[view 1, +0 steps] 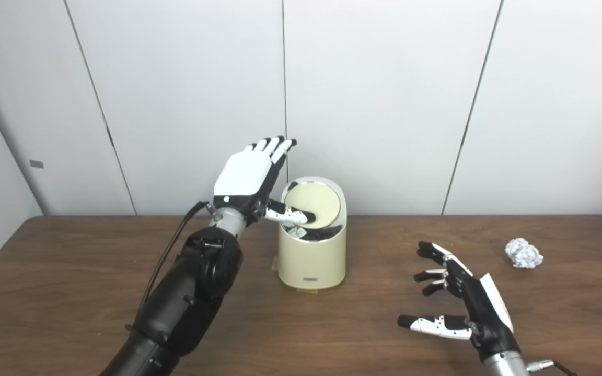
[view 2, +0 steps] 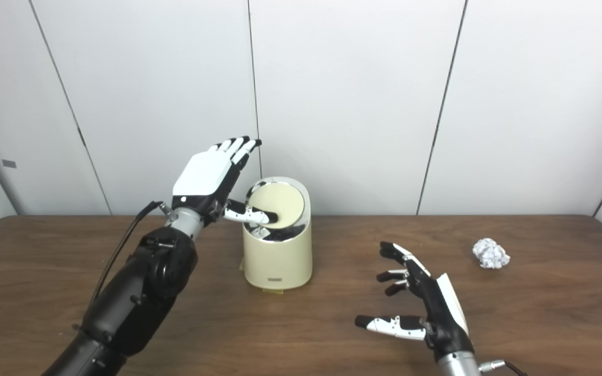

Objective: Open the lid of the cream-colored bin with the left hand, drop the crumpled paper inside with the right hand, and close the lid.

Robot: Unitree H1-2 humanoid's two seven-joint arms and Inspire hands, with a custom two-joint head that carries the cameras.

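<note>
The cream-colored bin (view 1: 311,261) stands on the table near its middle. Its round lid (view 1: 315,203) is tilted but shut. My left hand (view 1: 251,180) is raised just left of the bin, fingers straight and pointing up, with the thumb pressing on the lid's lower edge. My right hand (view 1: 458,303) hovers open over the table to the right of the bin, fingers spread, holding nothing. The crumpled paper (view 1: 523,253) lies on the table at the right, apart from both hands.
The brown wooden table (view 1: 71,271) runs up to white wall panels (view 1: 384,104) just behind the bin. A black cable (view 1: 168,250) hangs from my left wrist.
</note>
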